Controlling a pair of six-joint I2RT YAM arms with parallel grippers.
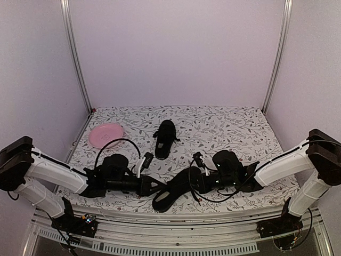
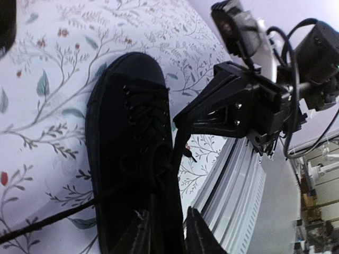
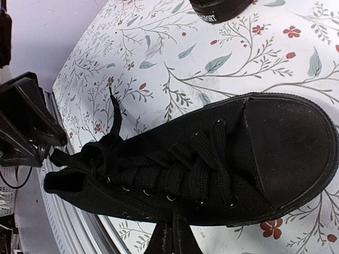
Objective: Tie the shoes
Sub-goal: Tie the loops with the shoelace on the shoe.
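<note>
One black shoe [image 1: 169, 196] lies at the table's near edge between my two grippers, toe toward the right arm. It fills the left wrist view [image 2: 127, 132] and the right wrist view [image 3: 212, 164]. My left gripper [image 1: 159, 186] is at its heel end; in its own view the gripper [image 2: 167, 225] has a black lace strand between its fingers. My right gripper [image 1: 185, 184] is at the shoe's side; in its own view the gripper [image 3: 175, 238] is closed on a thin lace. The second shoe [image 1: 165, 137] lies alone farther back.
A pink plate [image 1: 105, 134] sits at the back left. The near shoe lies right by the table's front edge and its metal rail [image 2: 233, 180]. A loose lace [image 2: 53, 217] trails over the flowered cloth [image 1: 224, 128].
</note>
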